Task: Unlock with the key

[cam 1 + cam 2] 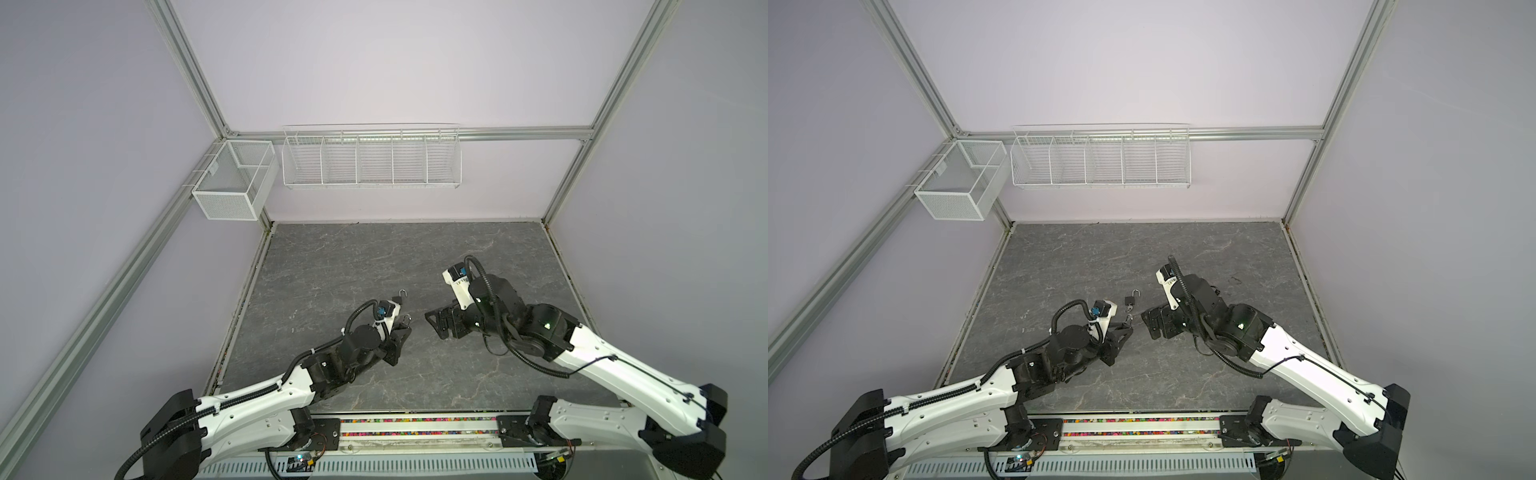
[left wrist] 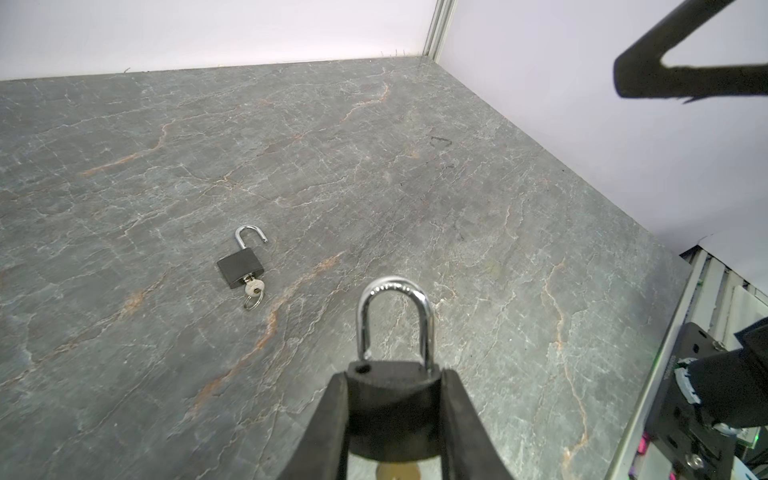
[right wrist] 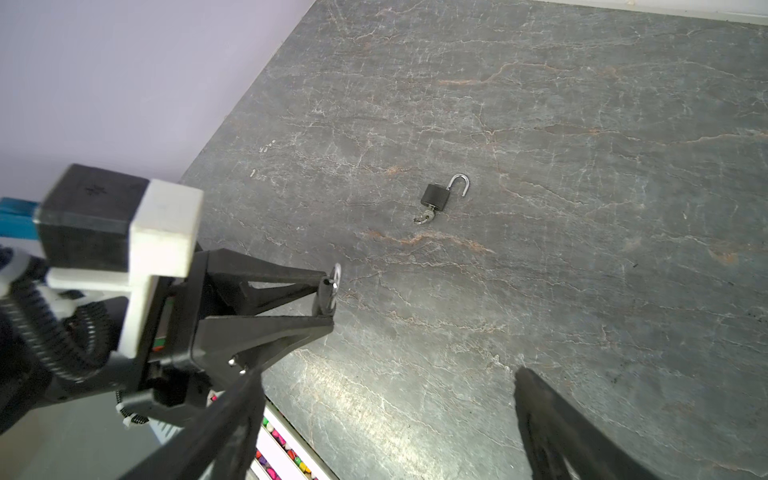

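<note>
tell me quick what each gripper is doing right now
left gripper: closed on the padlock
right gripper: open, holding nothing

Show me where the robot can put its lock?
Bare: the table behind the open padlock, and the near strip between left arm and right arm. Crowded: the middle, around left gripper, right gripper and that padlock.

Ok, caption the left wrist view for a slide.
Left gripper clamps a padlock; a second padlock, open with key inserted, lies on the table.
</note>
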You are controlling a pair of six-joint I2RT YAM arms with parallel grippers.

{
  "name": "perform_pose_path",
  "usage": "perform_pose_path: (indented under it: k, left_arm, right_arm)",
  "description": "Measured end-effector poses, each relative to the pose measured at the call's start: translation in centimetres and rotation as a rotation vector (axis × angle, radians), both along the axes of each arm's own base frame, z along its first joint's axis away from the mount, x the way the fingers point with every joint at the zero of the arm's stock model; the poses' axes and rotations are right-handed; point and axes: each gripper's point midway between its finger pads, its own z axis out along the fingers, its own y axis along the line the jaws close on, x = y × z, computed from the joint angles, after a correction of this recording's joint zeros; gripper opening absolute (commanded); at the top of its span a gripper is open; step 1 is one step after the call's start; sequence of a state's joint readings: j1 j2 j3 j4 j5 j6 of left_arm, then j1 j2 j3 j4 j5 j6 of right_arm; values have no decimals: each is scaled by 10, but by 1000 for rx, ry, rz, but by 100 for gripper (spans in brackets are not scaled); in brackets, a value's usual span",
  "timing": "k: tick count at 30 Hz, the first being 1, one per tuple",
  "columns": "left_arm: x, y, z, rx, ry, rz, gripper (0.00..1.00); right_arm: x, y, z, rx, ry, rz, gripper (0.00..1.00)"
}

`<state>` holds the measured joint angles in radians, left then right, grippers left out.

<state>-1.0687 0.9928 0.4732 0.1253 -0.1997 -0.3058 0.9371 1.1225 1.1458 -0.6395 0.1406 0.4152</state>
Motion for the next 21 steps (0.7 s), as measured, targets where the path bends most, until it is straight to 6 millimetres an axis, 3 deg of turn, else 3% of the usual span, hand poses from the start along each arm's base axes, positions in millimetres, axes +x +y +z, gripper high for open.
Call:
perform_pose_path:
  k: [10, 21]
  left_arm:
    - [2, -14, 12, -51, -59, -34, 0]
    - [1, -15, 15, -53, -80, -42, 0]
  right_arm:
    - [25, 28, -19, -111, 51, 21, 96]
    - [46, 33, -39, -190, 97, 2, 97]
